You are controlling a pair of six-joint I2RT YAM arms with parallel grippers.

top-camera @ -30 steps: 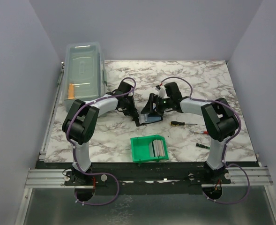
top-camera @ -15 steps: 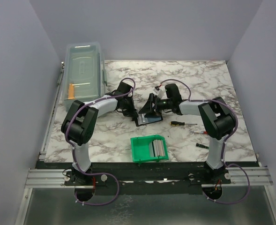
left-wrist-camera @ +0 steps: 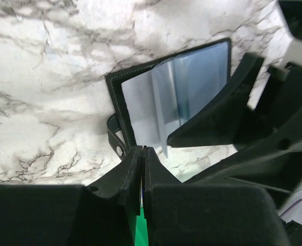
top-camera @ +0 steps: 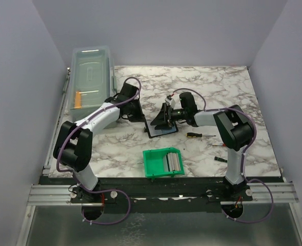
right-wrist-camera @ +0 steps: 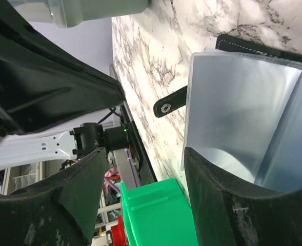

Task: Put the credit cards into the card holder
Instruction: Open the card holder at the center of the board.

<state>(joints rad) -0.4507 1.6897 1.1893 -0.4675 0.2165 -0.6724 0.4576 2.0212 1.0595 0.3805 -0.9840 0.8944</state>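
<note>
The card holder [top-camera: 162, 129] lies open on the marble table, black with a blue-grey inner face [left-wrist-camera: 156, 97]. It also shows in the right wrist view [right-wrist-camera: 243, 102]. My right gripper [top-camera: 161, 119] is open right over it, and one finger [right-wrist-camera: 233, 200] is at the inner face. In the left wrist view that finger [left-wrist-camera: 217, 123] covers part of the holder. My left gripper [top-camera: 136, 114] is shut with nothing visible in it, a little left of the holder; its fingertips [left-wrist-camera: 142, 154] point at the holder's near edge. The credit cards [top-camera: 174, 162] lie in a green bin.
The green bin [top-camera: 155, 165] stands near the front edge, close below the holder, and also shows in the right wrist view [right-wrist-camera: 156, 215]. Three screwdrivers [top-camera: 199, 135] lie to the right. A clear lidded box [top-camera: 92, 79] stands at the back left. The holder's snap strap [right-wrist-camera: 168, 106] sticks out.
My left arm has drawn back up and to the left, away from the holder. My right gripper has shifted slightly left over the holder, which has settled flatter on the table.
</note>
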